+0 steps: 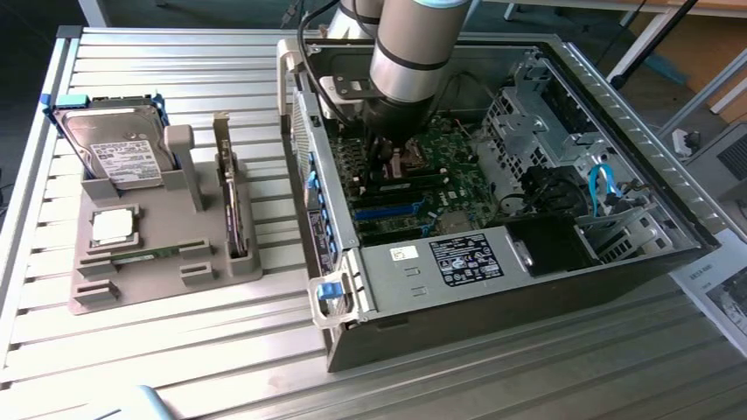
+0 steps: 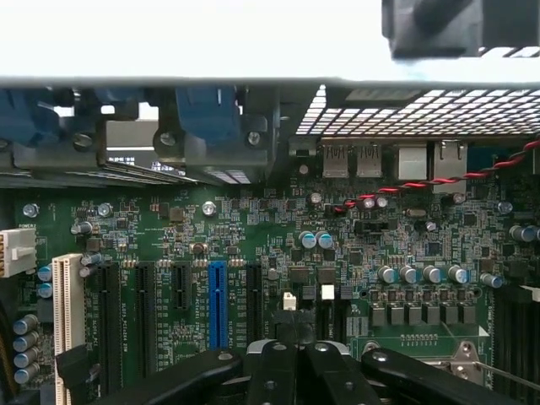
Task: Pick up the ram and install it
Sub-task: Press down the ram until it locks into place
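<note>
1. While the arm reaches down into the open computer case (image 1: 607,96), its gripper (image 2: 294,359) sits low over the motherboard (image 2: 253,245), fingers (image 2: 272,371) pinched together with nothing visible between them.
2. Wrist view: the black fingers meet just beside the blue expansion slot (image 2: 218,304), with the white slot (image 2: 61,321) further off.
3. Out on the slatted table (image 1: 175,350), a grey holder tray (image 1: 100,297) lies to the exterior view's left of the case.
4. One ram (image 1: 150,255) stick stands on edge in that tray, below the silver processor (image 1: 114,227).
5. The hard drive (image 1: 114,153) stands at the tray's far end, and a tall card (image 1: 237,219) stands on edge nearby.
</note>
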`<state>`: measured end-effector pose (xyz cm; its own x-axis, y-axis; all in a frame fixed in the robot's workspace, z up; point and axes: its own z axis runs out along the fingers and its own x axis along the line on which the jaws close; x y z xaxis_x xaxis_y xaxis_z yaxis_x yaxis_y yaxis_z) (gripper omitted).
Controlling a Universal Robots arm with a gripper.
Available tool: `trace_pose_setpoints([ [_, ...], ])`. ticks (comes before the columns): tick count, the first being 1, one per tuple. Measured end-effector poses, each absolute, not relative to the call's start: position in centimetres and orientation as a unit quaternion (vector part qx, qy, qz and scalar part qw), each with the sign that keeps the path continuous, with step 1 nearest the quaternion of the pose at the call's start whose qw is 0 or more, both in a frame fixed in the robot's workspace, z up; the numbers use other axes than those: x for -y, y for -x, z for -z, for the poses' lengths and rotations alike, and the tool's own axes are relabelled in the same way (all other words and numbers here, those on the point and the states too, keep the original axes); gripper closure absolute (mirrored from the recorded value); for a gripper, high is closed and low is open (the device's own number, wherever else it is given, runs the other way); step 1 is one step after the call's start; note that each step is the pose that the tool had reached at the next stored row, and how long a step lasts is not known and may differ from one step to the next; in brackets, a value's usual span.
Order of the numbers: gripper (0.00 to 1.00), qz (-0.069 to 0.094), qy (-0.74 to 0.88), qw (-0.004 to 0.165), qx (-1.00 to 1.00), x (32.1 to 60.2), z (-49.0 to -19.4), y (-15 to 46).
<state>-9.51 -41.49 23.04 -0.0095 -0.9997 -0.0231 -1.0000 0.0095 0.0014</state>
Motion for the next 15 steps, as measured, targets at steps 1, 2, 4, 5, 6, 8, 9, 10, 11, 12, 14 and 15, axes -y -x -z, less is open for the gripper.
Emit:
trace_pose_setpoints([
  [1,0.90,-0.009,0.704,0.008,-0.710,41.5,-23.1,9.5],
  [2,0.90,-0.009,0.704,0.008,-0.710,41.5,-23.3,9.5],
  [4,0.90,-0.009,0.704,0.007,-0.710,41.5,-23.8,9.5],
  [5,0.90,-0.009,0.704,0.007,-0.710,41.5,-24.0,9.5],
  [6,0.90,-0.009,0.704,0.007,-0.710,41.5,-24.3,9.5],
  [8,0.90,-0.009,0.704,0.007,-0.710,41.5,-24.9,9.5],
  [9,0.90,-0.009,0.704,0.007,-0.710,41.5,-25.1,9.5],
  [10,0.90,-0.009,0.704,0.007,-0.710,41.5,-25.3,9.5],
  [11,0.90,-0.009,0.704,0.007,-0.710,41.5,-25.5,9.5],
  [12,0.90,-0.009,0.704,0.007,-0.710,41.5,-25.7,9.5],
  [14,0.90,-0.009,0.704,0.007,-0.710,41.5,-26.1,9.5],
  [15,0.90,-0.009,0.704,0.007,-0.710,41.5,-26.4,9.5],
])
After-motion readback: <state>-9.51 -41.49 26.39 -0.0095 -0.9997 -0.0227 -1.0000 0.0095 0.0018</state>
